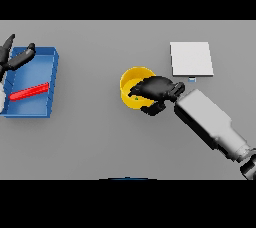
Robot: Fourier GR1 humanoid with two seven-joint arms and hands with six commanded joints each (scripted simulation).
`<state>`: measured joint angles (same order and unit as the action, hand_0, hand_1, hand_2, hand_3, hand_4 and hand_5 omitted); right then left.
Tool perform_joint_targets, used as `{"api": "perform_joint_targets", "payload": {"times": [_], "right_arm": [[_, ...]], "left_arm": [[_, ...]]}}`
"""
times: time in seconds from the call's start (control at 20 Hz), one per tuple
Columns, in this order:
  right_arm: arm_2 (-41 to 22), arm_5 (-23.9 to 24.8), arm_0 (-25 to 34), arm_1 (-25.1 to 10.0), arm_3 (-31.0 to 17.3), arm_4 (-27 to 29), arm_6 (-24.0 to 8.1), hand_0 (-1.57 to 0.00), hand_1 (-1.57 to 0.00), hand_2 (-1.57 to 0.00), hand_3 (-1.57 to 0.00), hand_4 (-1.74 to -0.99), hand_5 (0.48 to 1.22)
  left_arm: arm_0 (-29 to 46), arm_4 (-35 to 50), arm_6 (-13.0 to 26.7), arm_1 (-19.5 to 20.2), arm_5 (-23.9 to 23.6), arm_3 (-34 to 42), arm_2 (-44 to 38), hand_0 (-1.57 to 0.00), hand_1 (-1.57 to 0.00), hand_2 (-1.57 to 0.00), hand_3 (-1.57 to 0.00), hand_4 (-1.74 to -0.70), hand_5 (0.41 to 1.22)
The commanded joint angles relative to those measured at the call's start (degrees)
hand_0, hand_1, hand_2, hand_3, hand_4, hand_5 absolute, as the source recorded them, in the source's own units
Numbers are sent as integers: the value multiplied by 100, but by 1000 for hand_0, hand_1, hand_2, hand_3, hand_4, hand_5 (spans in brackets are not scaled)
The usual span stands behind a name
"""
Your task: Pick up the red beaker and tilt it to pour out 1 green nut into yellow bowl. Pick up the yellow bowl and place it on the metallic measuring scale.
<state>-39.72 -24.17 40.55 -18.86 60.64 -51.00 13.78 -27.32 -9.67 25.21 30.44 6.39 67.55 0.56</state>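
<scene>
The right hand (156, 90) curls over the yellow bowl (132, 81), seemingly gripping its rim; a green nut (136, 98) lies inside. The metallic scale (191, 58) sits near. The left hand (15, 58) hovers over the blue tray (45, 61) holding the red beaker (30, 92).

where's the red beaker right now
In the head view the red beaker lies on its side inside the blue tray at the table's far left, just below the left hand, far from the yellow bowl.

No legible text or labels.
</scene>
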Motion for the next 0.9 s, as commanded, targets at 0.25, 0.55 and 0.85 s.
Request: {"api": "perform_joint_targets", "payload": {"times": [0.25, 0.55, 0.85], "right_arm": [[-1, -116, 67, -79, 41, 93, 279, -1205, -1189, -1129, -969, -1611, 1135], [33, -350, 83, -180, 181, 233, 103, -1475, -1471, -1353, -1185, -1707, 1198], [268, -684, 161, -374, 699, 480, -166, -1546, -1545, -1459, -1160, -1732, 1215]], "left_arm": [[-142, -1, -15, 3, 41, -158, -12, 1, 1, 1, 1, -785, 709], [-115, 22, 12, 23, 68, -100, -18, 1, 1, 1, 1, -786, 707], [-94, -41, 25, 35, 38, -10, 34, 1, 1, 1, 1, -771, 707]]}}
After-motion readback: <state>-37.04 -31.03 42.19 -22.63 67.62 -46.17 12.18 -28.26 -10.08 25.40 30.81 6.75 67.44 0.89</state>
